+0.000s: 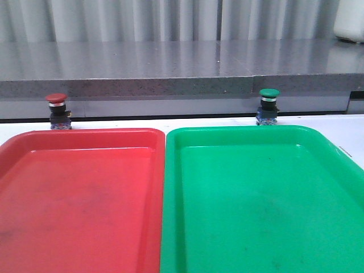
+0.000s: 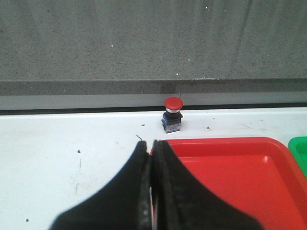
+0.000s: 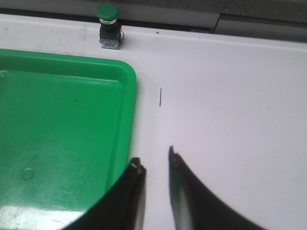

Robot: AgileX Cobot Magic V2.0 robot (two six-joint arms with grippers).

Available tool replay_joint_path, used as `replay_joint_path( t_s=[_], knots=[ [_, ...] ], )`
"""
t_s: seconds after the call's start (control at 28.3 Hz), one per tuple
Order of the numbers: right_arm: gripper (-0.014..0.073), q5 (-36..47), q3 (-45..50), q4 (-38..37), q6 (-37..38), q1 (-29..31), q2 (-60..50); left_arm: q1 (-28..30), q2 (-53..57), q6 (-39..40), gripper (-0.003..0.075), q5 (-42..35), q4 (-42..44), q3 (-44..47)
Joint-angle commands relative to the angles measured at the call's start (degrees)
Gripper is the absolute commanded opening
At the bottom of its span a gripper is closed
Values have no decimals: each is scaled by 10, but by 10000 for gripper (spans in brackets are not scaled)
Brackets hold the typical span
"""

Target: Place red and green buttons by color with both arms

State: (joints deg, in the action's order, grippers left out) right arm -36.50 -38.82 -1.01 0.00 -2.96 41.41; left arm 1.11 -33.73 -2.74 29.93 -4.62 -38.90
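The red button (image 1: 57,111) stands upright on the white table behind the far left of the red tray (image 1: 79,193). It also shows in the left wrist view (image 2: 172,114), beyond the tray's far rim. The green button (image 1: 268,106) stands upright behind the green tray (image 1: 261,199), and shows in the right wrist view (image 3: 108,25). My left gripper (image 2: 149,143) is shut and empty, at the far left corner of the red tray (image 2: 225,167). My right gripper (image 3: 155,160) is open and empty, over the table beside the green tray's (image 3: 62,129) edge. Neither arm shows in the front view.
A grey stone ledge (image 1: 170,71) runs along the back of the table just behind both buttons. The two trays lie side by side, touching, and fill the front of the table. A sliver of the green tray (image 2: 300,151) shows in the left wrist view.
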Motion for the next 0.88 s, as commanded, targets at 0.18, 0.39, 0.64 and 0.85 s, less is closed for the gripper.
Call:
replay_joint_path(
  t_s=[0.18, 0.39, 0.64, 0.85],
  knots=[
    [579, 38, -20, -6, -6, 4, 21, 0, -56, 3, 385, -56, -5, -17],
    [579, 37, -20, -6, -6, 4, 21, -13, -137, 3, 606, -45, -27, -46],
    [579, 36, -20, -6, -6, 4, 21, -62, -311, 1, 605, -45, -27, -163],
    [579, 36, -20, -6, -6, 4, 21, -68, -463, 1, 605, -45, -26, -286]
  ],
)
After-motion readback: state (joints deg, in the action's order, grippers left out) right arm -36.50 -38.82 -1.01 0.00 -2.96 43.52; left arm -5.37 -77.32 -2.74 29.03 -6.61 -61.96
